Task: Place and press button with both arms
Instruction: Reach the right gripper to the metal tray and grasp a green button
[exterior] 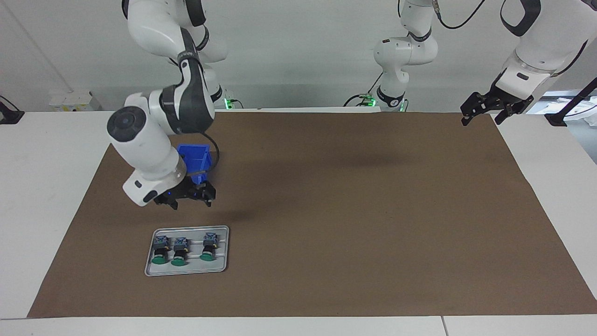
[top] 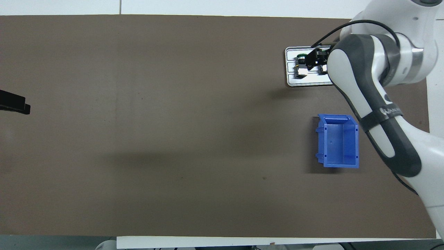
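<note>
Three green-capped buttons (exterior: 182, 250) with black bodies lie side by side in a grey tray (exterior: 186, 270), toward the right arm's end. The right gripper (exterior: 190, 201) hangs over them, fingers spread, holding nothing. The left gripper (exterior: 482, 114) waits open over the brown mat's (exterior: 350, 224) corner; most of the mat lies bare.

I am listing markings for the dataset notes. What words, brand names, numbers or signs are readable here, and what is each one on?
Right arm: white lettering on the dark joint band in the overhead view, too slanted and blurred to read.
Buttons and grey tray: no readable text.
Blue bin: no readable text.
Left arm: no readable text.
</note>
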Tool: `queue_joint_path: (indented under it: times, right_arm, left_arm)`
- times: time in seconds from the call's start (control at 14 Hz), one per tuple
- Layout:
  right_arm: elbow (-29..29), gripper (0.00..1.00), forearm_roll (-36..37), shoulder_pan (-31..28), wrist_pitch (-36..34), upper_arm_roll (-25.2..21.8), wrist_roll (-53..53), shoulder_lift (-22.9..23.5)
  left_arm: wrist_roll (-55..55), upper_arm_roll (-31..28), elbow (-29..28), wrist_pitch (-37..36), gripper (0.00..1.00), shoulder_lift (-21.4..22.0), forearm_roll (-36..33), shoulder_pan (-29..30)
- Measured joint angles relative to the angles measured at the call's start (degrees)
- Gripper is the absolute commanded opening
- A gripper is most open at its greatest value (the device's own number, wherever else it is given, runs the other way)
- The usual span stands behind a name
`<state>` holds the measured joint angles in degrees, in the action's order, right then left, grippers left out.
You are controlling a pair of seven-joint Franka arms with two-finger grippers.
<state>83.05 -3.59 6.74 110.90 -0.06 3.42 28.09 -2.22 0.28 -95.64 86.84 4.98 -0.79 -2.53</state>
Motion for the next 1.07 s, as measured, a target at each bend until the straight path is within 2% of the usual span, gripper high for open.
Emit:
queue_joint_path:
  times: [0.29,0.64,1.07]
  right_arm:
    - [-0.7,0.97,-0.1,1.3,7.9,0.0,2.0,5.8]
    - [-0.6,0.96,-0.1,1.1,9.7,0.0,2.0,6.8]
    - [2.8,0.86,0.1,0.8,14.3,-0.4,0.6,8.2]
  left_arm:
    - [0.0,0.2,0.0,0.0,1.00,0.1,0.0,0.0]
    - [-0.1,0.2,-0.1,0.1,1.00,0.1,0.0,0.0]
    - [-0.2,0.2,-0.9,0.1,1.00,0.2,0.0,0.0]
